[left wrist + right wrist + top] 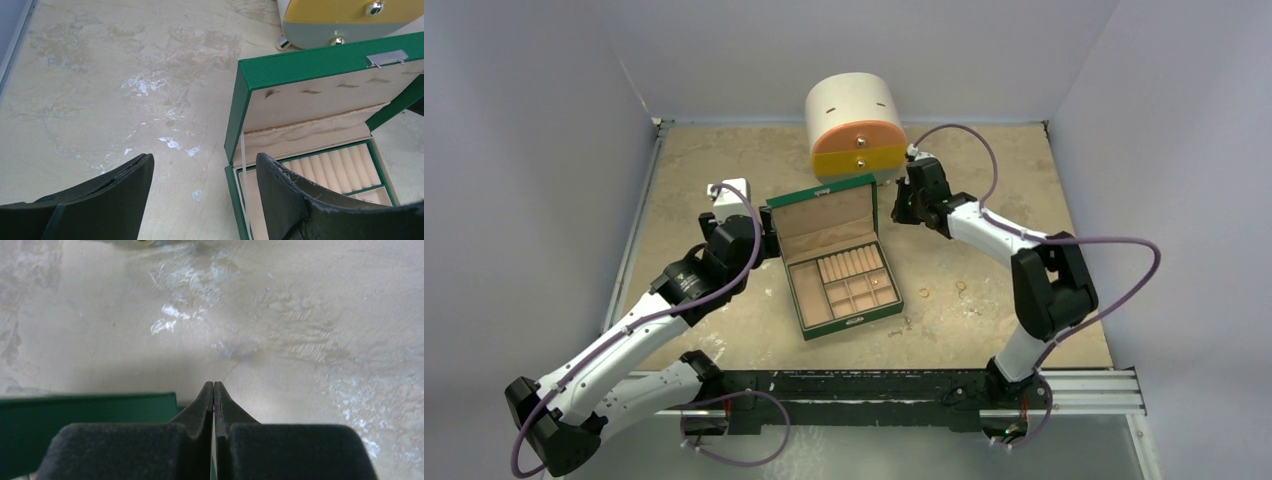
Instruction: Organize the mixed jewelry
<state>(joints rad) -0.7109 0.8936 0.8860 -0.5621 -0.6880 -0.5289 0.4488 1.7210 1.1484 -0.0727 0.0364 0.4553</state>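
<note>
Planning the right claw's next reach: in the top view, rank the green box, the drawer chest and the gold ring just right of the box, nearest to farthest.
1. The green box: lid edge beside the right claw.
2. The drawer chest: just behind, at the back.
3. The gold ring: toward the bases, right of the box.

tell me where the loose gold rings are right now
In the top view, the loose gold rings lie on the table just right of the open green box, between it and the right arm.
</note>
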